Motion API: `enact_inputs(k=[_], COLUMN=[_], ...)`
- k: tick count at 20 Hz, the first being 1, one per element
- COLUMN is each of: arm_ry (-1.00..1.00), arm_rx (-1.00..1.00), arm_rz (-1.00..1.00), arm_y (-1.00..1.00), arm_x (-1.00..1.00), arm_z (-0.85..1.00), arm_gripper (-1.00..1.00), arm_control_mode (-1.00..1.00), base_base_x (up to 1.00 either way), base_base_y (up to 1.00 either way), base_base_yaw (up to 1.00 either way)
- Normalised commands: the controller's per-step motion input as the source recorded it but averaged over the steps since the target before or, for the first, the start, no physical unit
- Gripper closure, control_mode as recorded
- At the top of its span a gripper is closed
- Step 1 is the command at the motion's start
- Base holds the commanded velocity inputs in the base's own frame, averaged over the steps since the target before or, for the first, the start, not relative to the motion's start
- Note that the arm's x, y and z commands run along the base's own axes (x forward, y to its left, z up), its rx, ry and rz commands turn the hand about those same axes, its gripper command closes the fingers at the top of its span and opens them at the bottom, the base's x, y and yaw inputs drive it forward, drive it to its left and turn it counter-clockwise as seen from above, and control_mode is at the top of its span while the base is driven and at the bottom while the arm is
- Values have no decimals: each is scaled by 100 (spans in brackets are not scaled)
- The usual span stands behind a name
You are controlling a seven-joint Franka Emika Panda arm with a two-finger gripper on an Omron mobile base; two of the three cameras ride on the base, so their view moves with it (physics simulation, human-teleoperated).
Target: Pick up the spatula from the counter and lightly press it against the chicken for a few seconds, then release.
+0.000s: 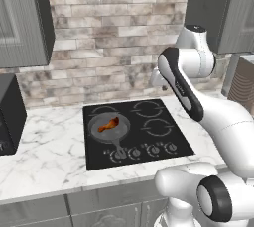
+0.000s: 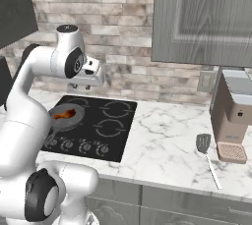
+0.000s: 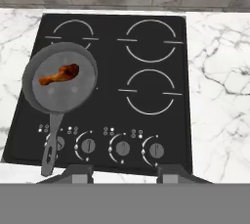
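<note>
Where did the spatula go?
In the right base view, the spatula lies flat on the marble counter, far to the right of the stove and right next to the coffee machine.

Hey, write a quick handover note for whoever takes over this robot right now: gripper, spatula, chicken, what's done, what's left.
Gripper: open, empty, hovering over the stove near its front edge.
Spatula: lying flat on the counter to the right of the stove, beside the coffee machine, untouched.
Chicken: in the pan on the stove's left side.
Done: nothing yet.
Left: pick up the spatula, press it lightly on the chicken, release.
</note>
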Motion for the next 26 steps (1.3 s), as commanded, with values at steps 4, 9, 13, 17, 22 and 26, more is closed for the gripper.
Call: enact_inputs(k=[4,9,13,17,22,26], arm_ry=[-2,0,0,0,0,0], arm_rx=[0,0,0,-2,-6,-7], arm_rz=[0,-3,-1,0,3,8], arm_y=[0,-9,-9,-10,-21,-37], arm_x=[-16,-38,-34,-19,-25,-43], arm_z=[0,-9,-10,0,0,2], arm_gripper=[-100,-100,-100,-100,-100,-100], arm_control_mode=[-100,-100,-100,-100,-100,-100], base_base_x=[0,0,0,0,0,0], base_base_y=[0,0,0,0,0,0], base_base_yaw=[0,0,0,0,0,0])
